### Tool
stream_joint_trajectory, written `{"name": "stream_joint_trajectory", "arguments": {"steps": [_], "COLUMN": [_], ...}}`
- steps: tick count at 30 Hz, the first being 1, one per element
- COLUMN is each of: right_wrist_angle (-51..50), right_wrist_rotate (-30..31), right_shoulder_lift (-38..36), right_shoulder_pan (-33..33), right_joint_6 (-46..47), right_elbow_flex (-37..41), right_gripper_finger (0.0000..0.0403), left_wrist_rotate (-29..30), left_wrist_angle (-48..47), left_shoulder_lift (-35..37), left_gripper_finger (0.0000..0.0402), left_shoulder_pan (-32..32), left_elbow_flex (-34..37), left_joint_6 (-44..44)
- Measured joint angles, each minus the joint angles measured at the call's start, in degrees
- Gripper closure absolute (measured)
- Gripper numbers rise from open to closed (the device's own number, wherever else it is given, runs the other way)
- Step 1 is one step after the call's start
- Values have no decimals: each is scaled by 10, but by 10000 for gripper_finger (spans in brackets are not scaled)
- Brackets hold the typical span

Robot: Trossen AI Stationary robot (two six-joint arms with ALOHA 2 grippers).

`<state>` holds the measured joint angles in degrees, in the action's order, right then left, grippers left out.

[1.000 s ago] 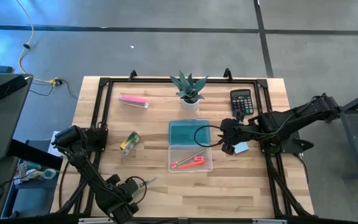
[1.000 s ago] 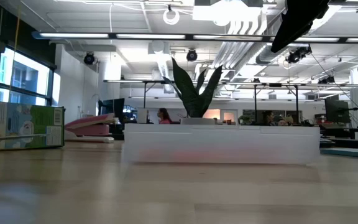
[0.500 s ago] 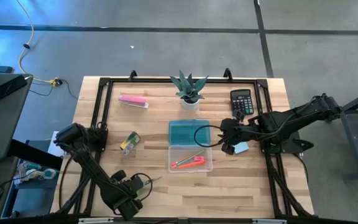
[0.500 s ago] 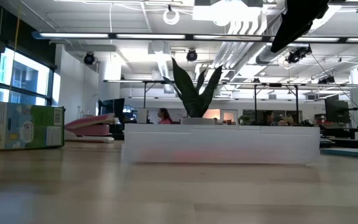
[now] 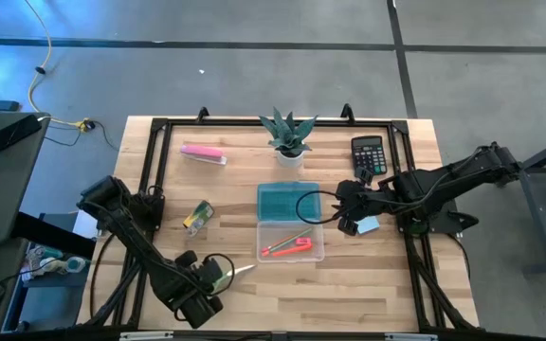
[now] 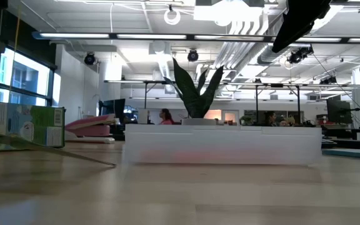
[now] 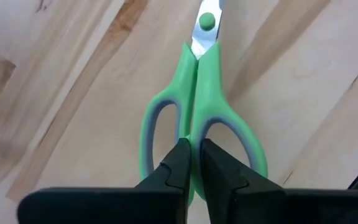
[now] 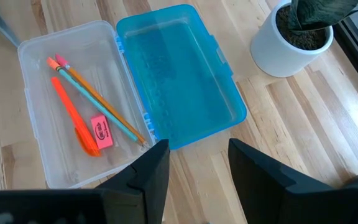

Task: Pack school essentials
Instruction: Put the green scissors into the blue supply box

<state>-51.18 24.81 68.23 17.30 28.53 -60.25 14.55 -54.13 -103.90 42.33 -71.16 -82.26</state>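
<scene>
- Green-handled steel scissors (image 7: 197, 118) pinched at the handles by closed left gripper (image 7: 191, 163), blades pointing straight ahead of the fingers toward clear plastic box (image 5: 290, 241).
- Right gripper (image 8: 193, 163) partly open, empty, hovering beside the box's blue lid (image 8: 176, 78).

Two dark jointed arms, black looping cables, blocky matte-black fingers (image 7: 185, 168)

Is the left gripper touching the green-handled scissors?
Touching. In the left wrist view the left gripper has its dark fingers pinched on the green-handled scissors between the two loops.
</scene>
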Motion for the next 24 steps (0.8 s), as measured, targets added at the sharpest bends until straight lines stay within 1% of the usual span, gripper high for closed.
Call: {"name": "stream_joint_trajectory", "arguments": {"steps": [5,8,18,21,24], "right_wrist_angle": [0,0,0,0,0], "right_wrist_rotate": [0,-1,-2,-4,-5], "right_shoulder_lift": [0,0,0,0,0], "right_shoulder_pan": [0,0,0,0,0], "right_joint_6": [0,0,2,2,2], "right_elbow_flex": [0,0,0,0,0], "right_gripper_finger": [247,247,247,247,247], "left_wrist_rotate": [-3,-3,-5,-22,-48], "left_wrist_angle": [1,8,32,32,32], "left_shoulder_lift": [0,0,-1,-1,-1], "left_gripper_finger": [364,362,399,398,379], "left_shoulder_pan": [1,0,1,-1,-3], "left_elbow_flex": [0,0,0,0,0], "left_joint_6": [0,0,-1,0,0]}}
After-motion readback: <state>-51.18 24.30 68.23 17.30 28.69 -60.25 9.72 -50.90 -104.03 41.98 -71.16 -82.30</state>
